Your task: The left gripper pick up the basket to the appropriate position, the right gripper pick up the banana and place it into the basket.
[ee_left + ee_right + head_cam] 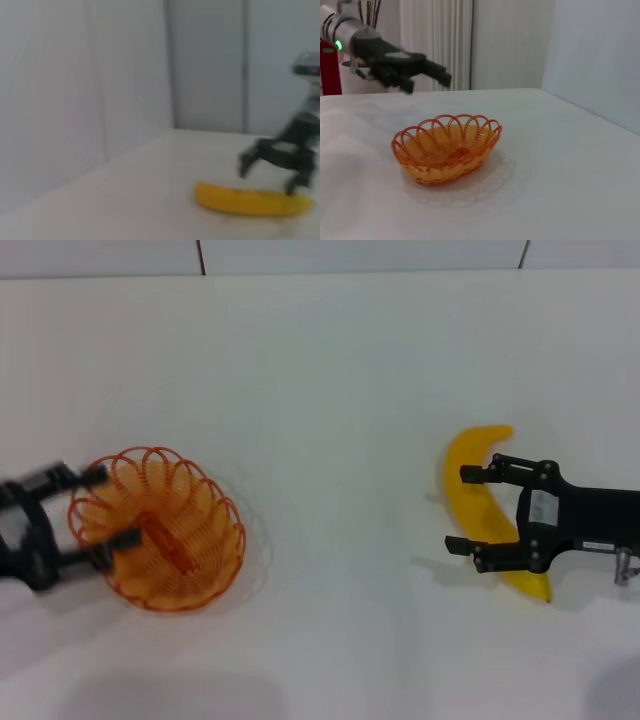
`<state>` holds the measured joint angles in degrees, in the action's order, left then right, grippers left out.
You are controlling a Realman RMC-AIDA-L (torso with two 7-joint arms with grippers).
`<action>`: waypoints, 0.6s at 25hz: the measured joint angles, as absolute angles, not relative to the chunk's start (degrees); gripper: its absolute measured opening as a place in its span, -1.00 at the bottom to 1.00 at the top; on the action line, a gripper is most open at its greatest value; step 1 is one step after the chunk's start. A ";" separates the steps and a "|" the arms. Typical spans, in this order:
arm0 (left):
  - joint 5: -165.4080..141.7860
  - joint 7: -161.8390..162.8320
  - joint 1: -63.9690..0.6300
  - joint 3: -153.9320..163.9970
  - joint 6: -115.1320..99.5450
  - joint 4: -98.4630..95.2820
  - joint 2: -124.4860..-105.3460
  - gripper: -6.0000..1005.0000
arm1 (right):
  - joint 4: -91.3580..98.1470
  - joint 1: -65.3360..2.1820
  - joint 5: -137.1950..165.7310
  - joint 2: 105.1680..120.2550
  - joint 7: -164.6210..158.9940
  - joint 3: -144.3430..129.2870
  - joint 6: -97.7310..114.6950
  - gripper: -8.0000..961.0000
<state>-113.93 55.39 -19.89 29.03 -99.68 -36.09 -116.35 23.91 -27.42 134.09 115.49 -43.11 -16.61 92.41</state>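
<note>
Basket [158, 530] sits on the table's [340, 390] left side, left gripper [103, 508] spread wide above its outer rim and gripping nothing; banana [470, 490] lies well apart on the right, right gripper [462, 508] hanging over its middle with jaws apart, not yet closed on it. To do this well, I'd say the left should drop so one finger goes inside the looped rim and one outside before pinching, while the right straddles the banana's thick middle and closes square. Right wrist view shows the left gripper [427, 75] raised clear above the basket [445, 147], a height gap the head view hides; left wrist view likewise shows the right gripper [267, 170] just over the banana [252, 200].
</note>
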 joint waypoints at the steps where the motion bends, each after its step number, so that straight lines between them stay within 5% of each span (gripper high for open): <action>1: -113.91 58.63 -20.41 27.81 -99.57 -37.63 -116.26 0.65 | 23.91 -27.45 134.08 115.44 -43.17 -16.61 92.50 0.84; 11: -130.82 94.68 -32.68 24.82 -98.60 -54.23 -112.28 0.65 | 23.90 -28.32 134.11 115.56 -43.31 -16.61 92.60 0.84; 15: -145.34 92.67 -38.74 26.86 -98.75 -59.58 -113.48 0.64 | 23.90 -29.00 134.26 115.61 -43.49 -16.69 92.86 0.84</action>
<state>-145.34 92.67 -38.74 26.86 -98.75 -59.58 -113.48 23.90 -29.00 134.26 115.61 -43.49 -16.69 92.86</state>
